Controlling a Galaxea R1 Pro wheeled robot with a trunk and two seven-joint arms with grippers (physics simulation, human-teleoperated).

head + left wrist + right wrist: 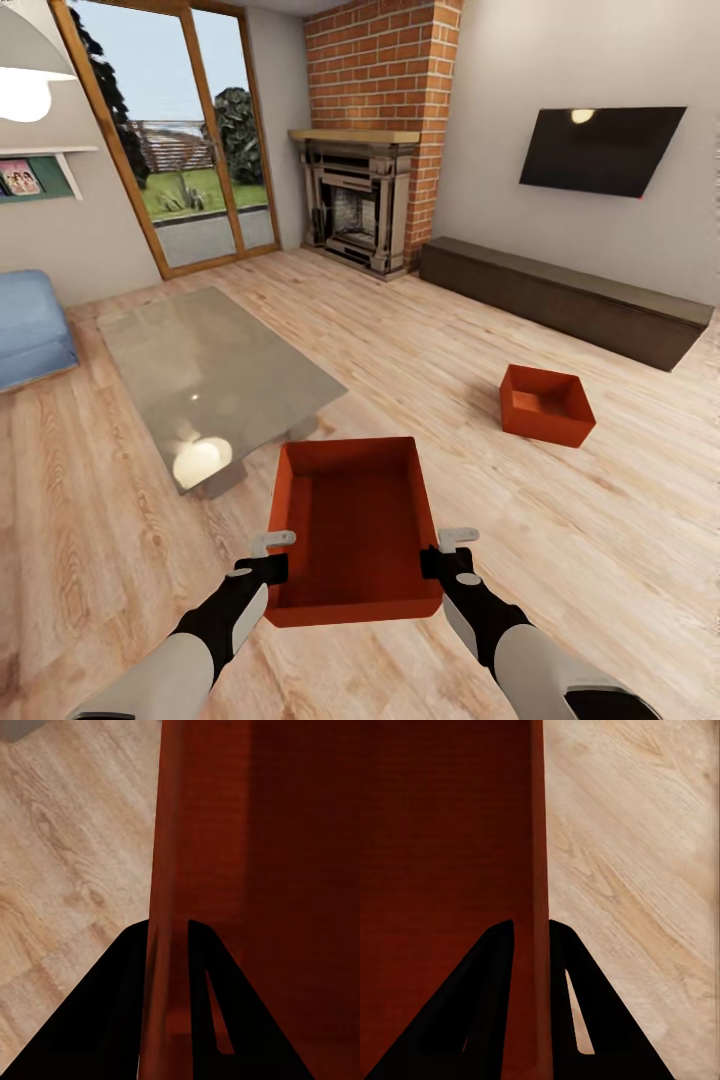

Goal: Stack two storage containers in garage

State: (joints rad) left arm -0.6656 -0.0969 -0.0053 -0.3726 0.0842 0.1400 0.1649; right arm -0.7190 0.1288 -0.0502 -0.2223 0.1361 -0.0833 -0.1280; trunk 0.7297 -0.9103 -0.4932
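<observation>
An orange-red open-topped storage container (355,525) hangs above the living room's wood plank floor, held between both arms. My left gripper (272,568) is shut on its left wall (169,870), one finger on each side of the wall. On the opposite side my right gripper (436,562) is shut on the right wall (538,870) in the same way. The second storage container (545,403) sits on the planks ahead to the right, apart from both grippers.
A glass coffee table (215,370) stands ahead to the left, close to the held container. A blue sofa (30,328) is at the far left. The brick fireplace (360,205), a low dark bench (565,298) and a wall TV (600,150) line the back.
</observation>
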